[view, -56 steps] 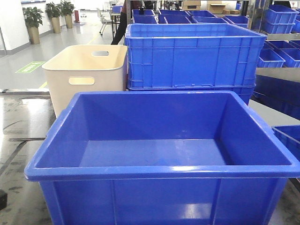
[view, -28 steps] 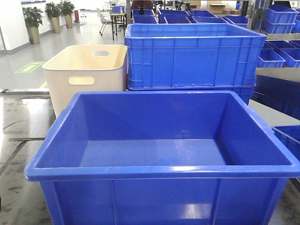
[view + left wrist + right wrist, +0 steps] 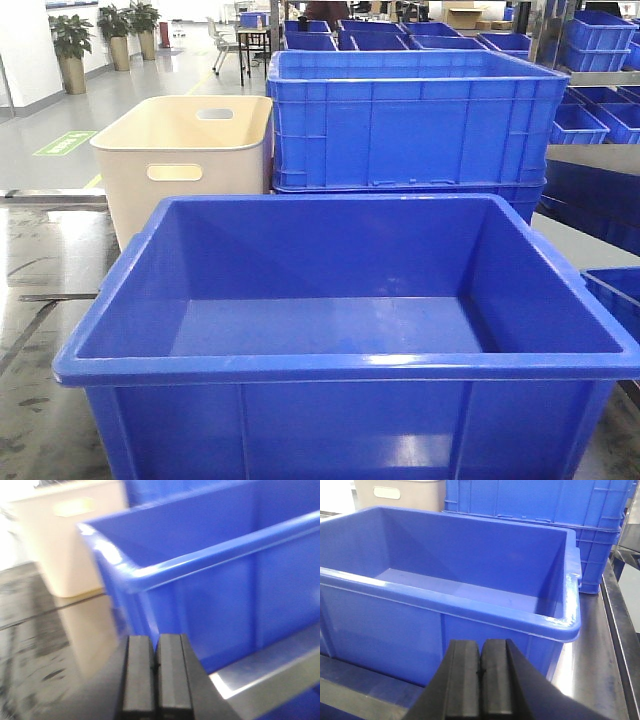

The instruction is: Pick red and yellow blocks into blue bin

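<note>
The large glossy blue bin (image 3: 350, 365) stands in front of me with nothing inside it. It also shows in the left wrist view (image 3: 210, 565) and in the right wrist view (image 3: 445, 605). My left gripper (image 3: 155, 667) is shut and empty, low by the bin's near left corner. My right gripper (image 3: 480, 672) is shut and empty, low in front of the bin's near right corner. The red cube and the yellow studded brick are not in view. Neither gripper shows in the front view.
A beige tub (image 3: 185, 160) with handle slots stands behind the bin at left. Ribbed blue crates (image 3: 410, 120) are stacked behind it at right. More blue crates (image 3: 600, 110) fill shelves at far right. The dark table top (image 3: 40, 300) reflects light.
A dark arm part at the lower left edge of the front view has left the frame. A person behind the far crates is still in view. The bins have not moved.
</note>
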You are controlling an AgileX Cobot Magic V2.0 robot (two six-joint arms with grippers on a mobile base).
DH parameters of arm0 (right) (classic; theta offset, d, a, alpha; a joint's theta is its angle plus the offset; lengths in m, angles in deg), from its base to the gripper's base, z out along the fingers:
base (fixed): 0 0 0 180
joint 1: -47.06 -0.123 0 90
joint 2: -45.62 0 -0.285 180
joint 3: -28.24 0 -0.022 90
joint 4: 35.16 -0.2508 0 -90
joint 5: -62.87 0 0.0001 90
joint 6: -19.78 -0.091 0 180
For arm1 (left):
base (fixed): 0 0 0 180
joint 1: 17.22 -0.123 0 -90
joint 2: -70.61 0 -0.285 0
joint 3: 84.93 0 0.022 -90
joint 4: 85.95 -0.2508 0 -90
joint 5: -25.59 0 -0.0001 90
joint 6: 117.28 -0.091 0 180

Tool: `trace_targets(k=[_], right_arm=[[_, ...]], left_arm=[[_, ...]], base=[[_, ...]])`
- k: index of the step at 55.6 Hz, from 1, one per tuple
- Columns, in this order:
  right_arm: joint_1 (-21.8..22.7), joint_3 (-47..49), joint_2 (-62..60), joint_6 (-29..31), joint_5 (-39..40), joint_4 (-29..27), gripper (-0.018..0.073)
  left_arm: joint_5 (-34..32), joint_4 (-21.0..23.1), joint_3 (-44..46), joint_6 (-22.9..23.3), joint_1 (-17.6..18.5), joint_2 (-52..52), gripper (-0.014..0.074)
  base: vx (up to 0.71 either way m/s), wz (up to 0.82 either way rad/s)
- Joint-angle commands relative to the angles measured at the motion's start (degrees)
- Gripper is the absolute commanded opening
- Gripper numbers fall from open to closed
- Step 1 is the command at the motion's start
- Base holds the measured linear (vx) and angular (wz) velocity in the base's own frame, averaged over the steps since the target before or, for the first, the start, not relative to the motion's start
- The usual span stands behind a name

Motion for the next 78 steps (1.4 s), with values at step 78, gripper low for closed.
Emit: trace_targets(k=[78], right_arm=[[0.5,-3.8,0.3,1.3,8.7,2.4,-0.0011]], left_arm=[[-4.6,2.4,-18.3,5.1,-14.8,21.9,0.0000]], base=[[0.00,0.00]])
